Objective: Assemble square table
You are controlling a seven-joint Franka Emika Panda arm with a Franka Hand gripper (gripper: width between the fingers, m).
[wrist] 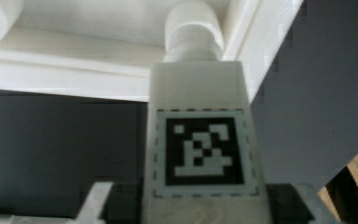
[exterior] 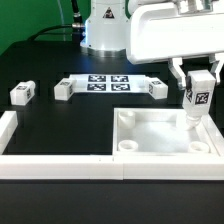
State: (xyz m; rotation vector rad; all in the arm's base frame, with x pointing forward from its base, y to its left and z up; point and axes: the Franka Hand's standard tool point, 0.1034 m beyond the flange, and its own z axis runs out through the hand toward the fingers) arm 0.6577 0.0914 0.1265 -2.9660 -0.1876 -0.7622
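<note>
You see a tabletop (exterior: 155,132) of smooth white plastic with a faint sheen; the leg (exterior: 197,103) is the same plastic, its black-and-white tag (wrist: 201,152) matt. Your worktop (exterior: 70,125) looks black and matt.

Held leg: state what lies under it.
Beneath the leg, held upright by the gripper, lies the tabletop, at its far corner on the exterior view's right. The leg's tip hides the socket there; whether it is seated cannot be seen.
</note>
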